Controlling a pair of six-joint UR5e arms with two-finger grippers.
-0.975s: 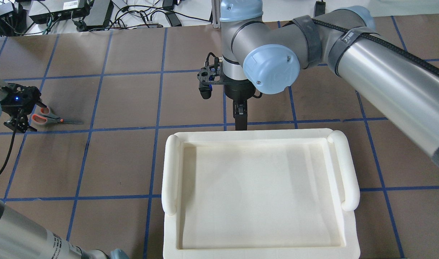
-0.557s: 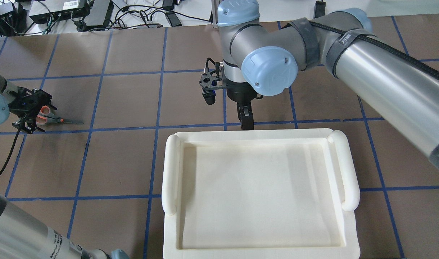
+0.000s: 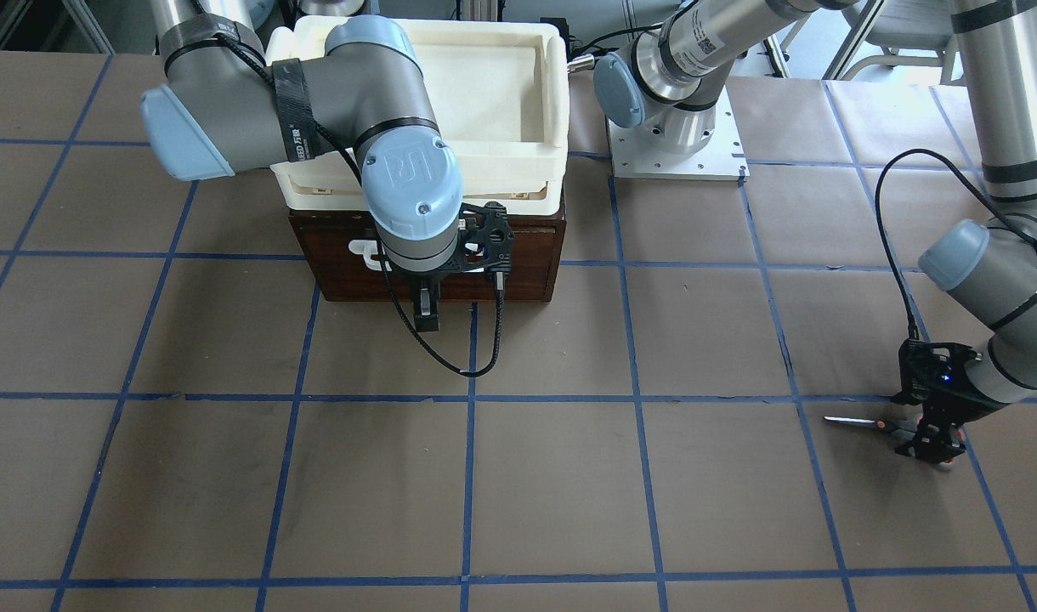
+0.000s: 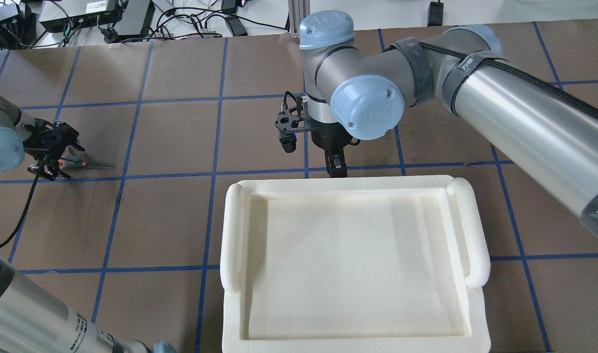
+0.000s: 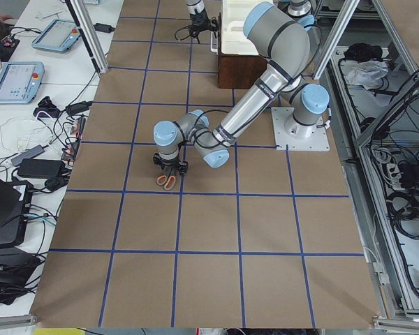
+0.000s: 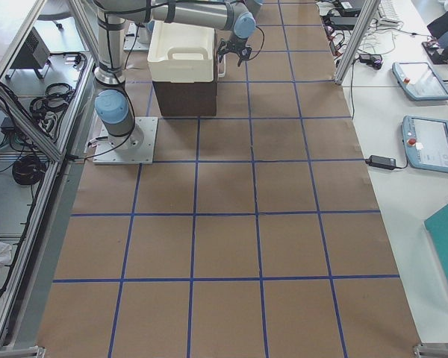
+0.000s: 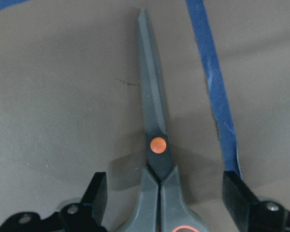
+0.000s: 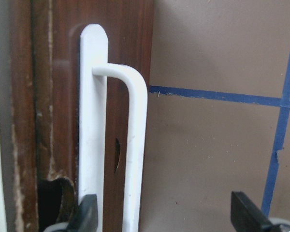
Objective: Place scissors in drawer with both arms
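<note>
The scissors [image 7: 154, 140] lie flat on the brown table, blades closed. They also show in the overhead view [image 4: 90, 166] at the far left and in the front-facing view [image 3: 854, 422]. My left gripper [image 7: 164, 186] is open and low over them, one finger [image 7: 95, 193] on each side just behind the orange pivot. It covers the handles in the overhead view [image 4: 49, 158]. The dark brown drawer [image 3: 518, 263] is closed. My right gripper [image 8: 164, 203] is open at the drawer front, with the white bar handle [image 8: 135, 145] between its fingers [image 8: 246, 212].
A cream-white plastic tray [image 4: 233, 230] sits on top of the drawer box and hides it from above. The left arm's base plate [image 3: 676, 153] stands beside the box. A black cable [image 3: 888, 221] hangs from the left wrist. Blue tape lines cross the table.
My left gripper has moved right over the scissors' handles, which it now covers. My right gripper has shifted slightly right and closer to the tray edge.
</note>
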